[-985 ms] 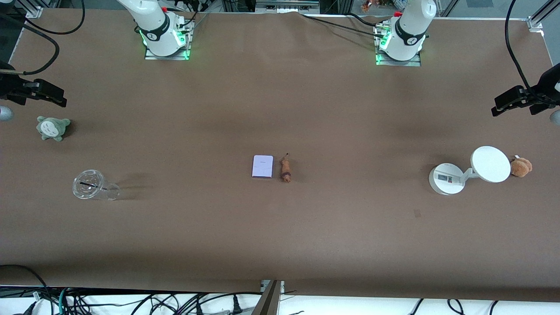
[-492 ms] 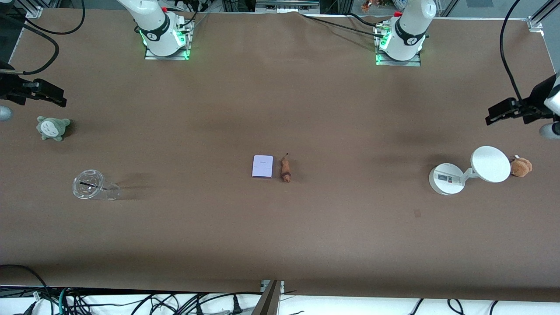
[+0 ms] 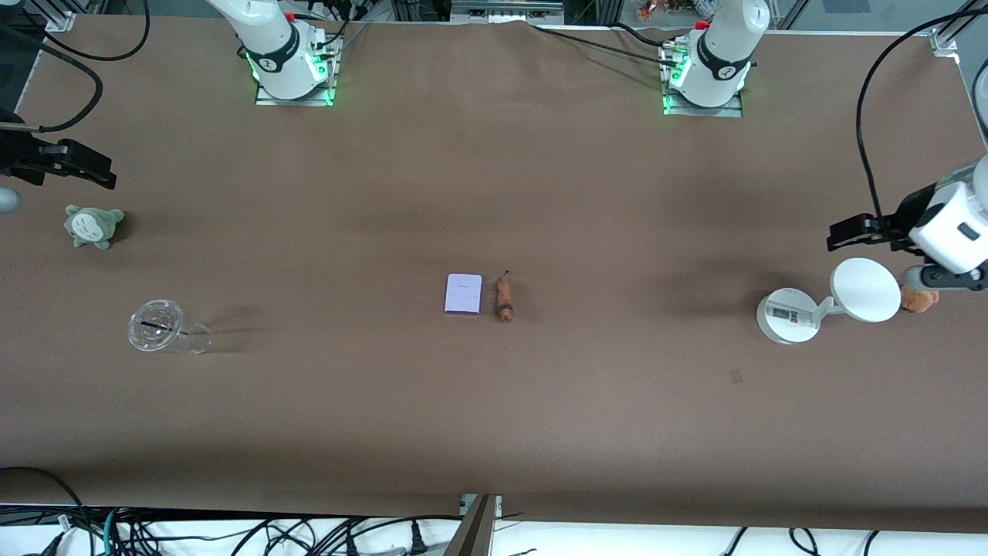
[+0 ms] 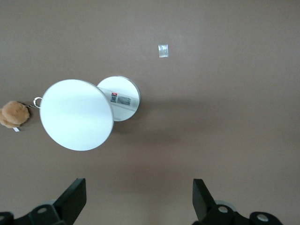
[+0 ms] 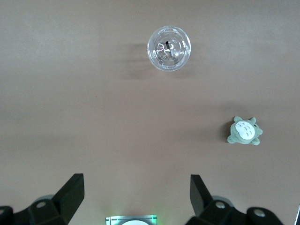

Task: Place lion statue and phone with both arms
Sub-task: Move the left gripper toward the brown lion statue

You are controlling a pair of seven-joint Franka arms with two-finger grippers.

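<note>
- The phone (image 3: 463, 293) is seen flat mid-tabletop (image 3: 494, 401); the lion statue (image 3: 504, 300) lies just beside it, toward the left arm's end, not touching.
- The left tool (image 3: 837, 233) is held in the air at the left arm's end, over bare tabletop near the white round-based stand (image 3: 787, 315); its fingers (image 4: 72, 199) are spread wide with nothing between them.
- The right tool (image 3: 104, 171) is held at the right arm's end, over tabletop close to the grey-green plush (image 3: 93, 225); its fingers (image 5: 70, 194) are also spread wide and empty.
- Neither task object is gripped yet; both tools are well apart from them, so the task is judged as barely begun.
- Risk: phone and statue sit so close that one may be knocked when the other is grasped, and the arms may crowd each other over the same spot.
- Risk: the flat phone may slip out of a pinch from above.
- Risk: the stand's disc (image 4: 76, 115) and the tan plush toy (image 4: 13, 114) may be clipped by a low left-arm sweep; the clear plastic cup (image 3: 158, 327) lies by the right arm's route.
</note>
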